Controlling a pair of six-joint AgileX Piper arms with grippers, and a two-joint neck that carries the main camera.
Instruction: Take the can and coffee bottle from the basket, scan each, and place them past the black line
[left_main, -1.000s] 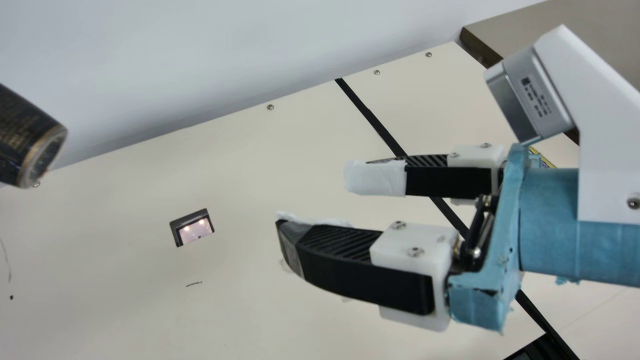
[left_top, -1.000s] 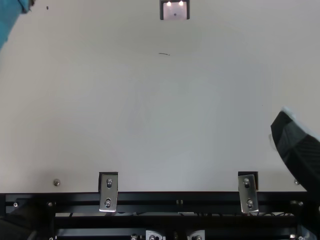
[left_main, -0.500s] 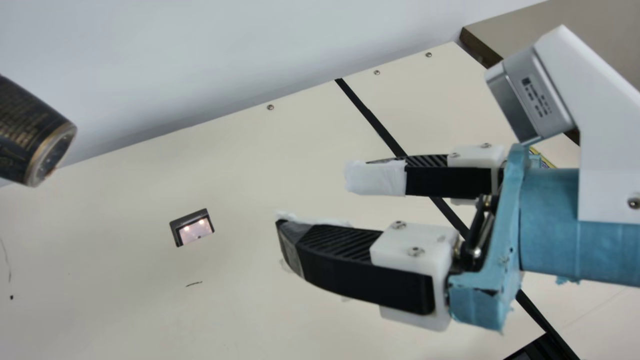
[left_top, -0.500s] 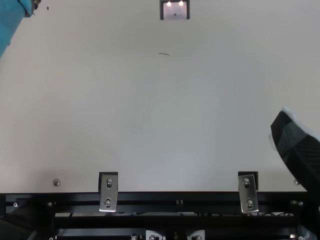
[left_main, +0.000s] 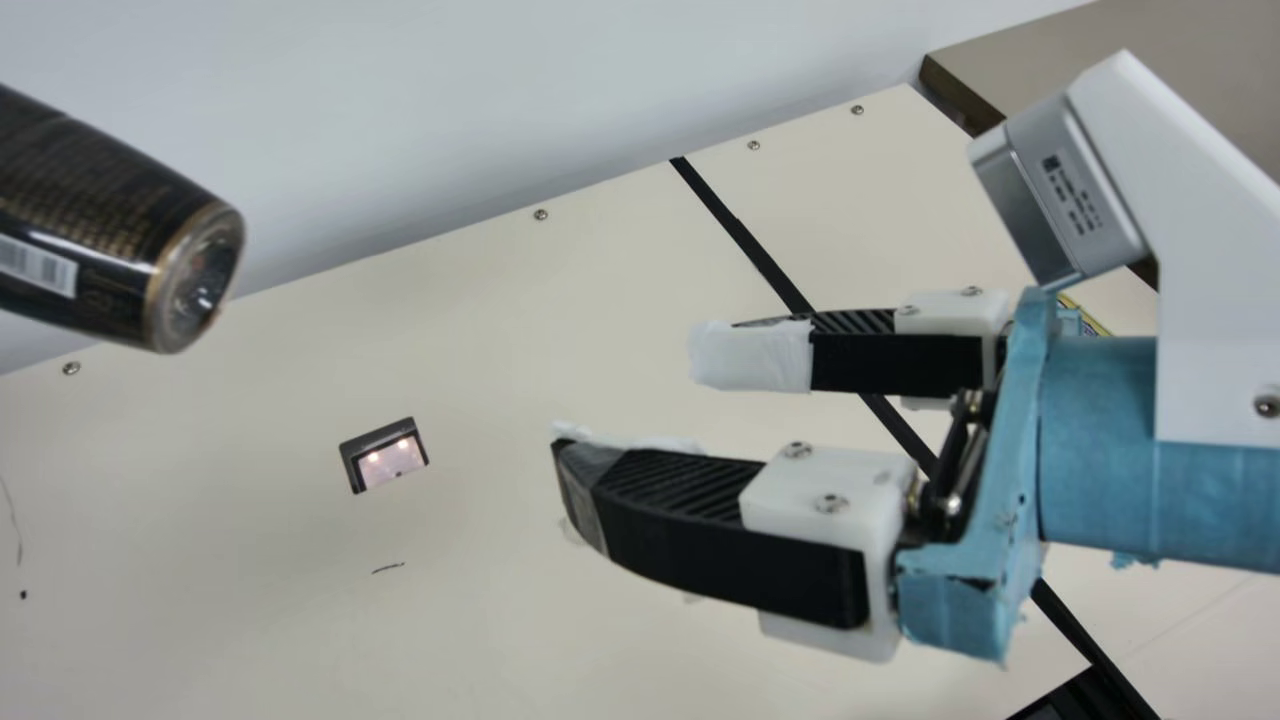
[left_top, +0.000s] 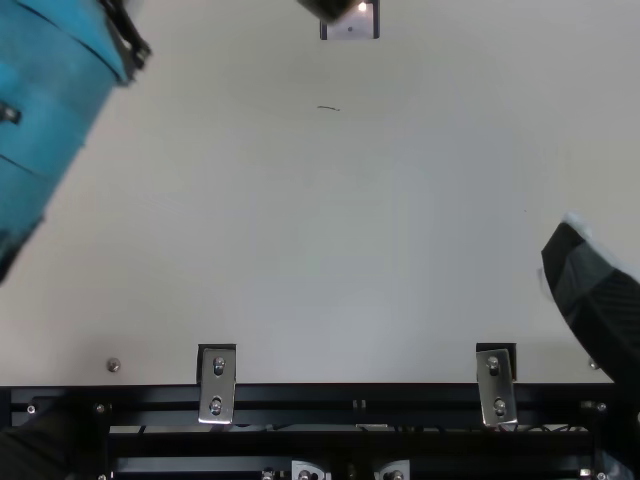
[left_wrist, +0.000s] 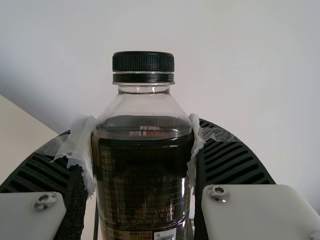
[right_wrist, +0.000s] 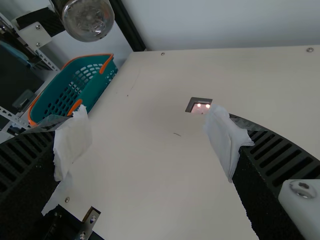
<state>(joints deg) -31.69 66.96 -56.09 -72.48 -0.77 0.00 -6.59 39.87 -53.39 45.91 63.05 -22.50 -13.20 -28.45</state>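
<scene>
Main view | coffee btl. (left_main: 110, 225), clamped in L claw (left_wrist: 142, 131), aloft above worktop (left_main: 480, 330) | step: scan, prob. | next: barcode (left_main: 38, 265) to scanner (left_main: 392, 463), then past black line (left_main: 740, 230) | R claw (left_main: 632, 400): apart, nothing gripped

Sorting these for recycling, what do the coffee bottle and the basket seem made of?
The coffee bottle looks like clear, glossy plastic, possibly glass, given its see-through shoulder. The basket seems to be fairly matte moulded plastic, with regular holes.
</scene>
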